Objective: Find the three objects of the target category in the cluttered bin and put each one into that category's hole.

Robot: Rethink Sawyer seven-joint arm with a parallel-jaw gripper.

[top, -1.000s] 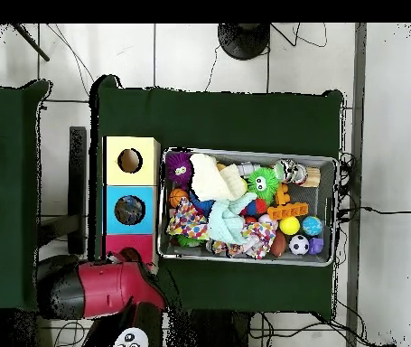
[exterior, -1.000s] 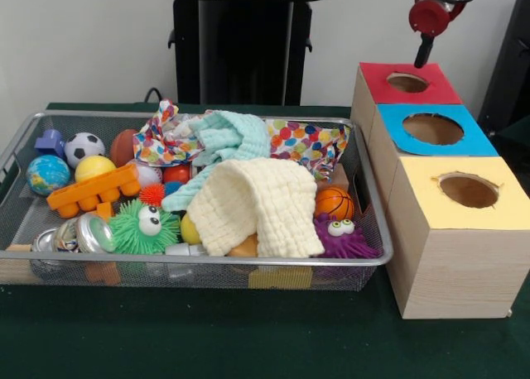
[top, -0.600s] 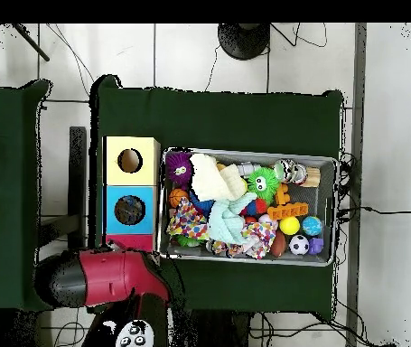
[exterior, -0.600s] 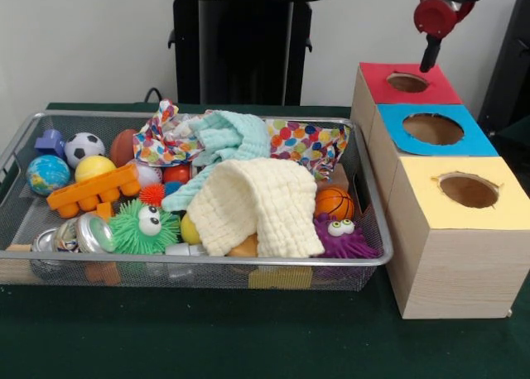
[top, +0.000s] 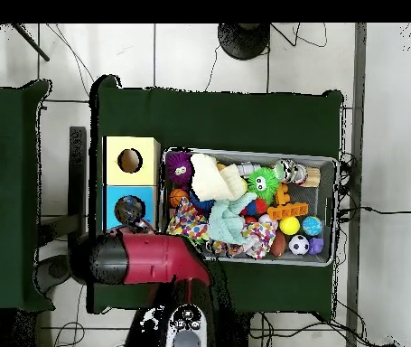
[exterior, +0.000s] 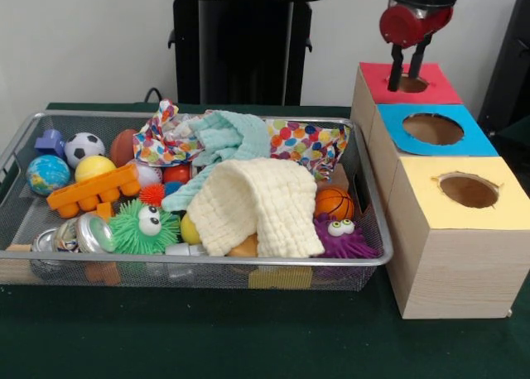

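Note:
My gripper (exterior: 406,70) hangs open just above the hole of the red-topped box (exterior: 431,88), with nothing between its two dark fingers (exterior: 396,68). The wire bin (exterior: 16,143) holds a soccer ball (exterior: 84,146), a globe ball (exterior: 47,174), a yellow ball (exterior: 93,166), a basketball (exterior: 334,202), a green fuzzy toy (exterior: 144,226), a purple fuzzy toy (exterior: 341,237) and an orange block (exterior: 93,190). A cream cloth (exterior: 258,205) and a mint cloth (exterior: 233,136) cover the middle. In the overhead view the red arm (top: 145,260) hides the red box and the gripper.
A blue-topped box (exterior: 432,131) and a yellow-topped box (exterior: 464,190) stand in a row with the red one, right of the bin. A patterned cloth (exterior: 306,141) lies at the bin's back. A metal can (exterior: 79,234) lies at its front left corner.
My gripper has shifted left, from beside the red box's far right edge to over its hole. Both fingers now show. The bin's contents have not moved.

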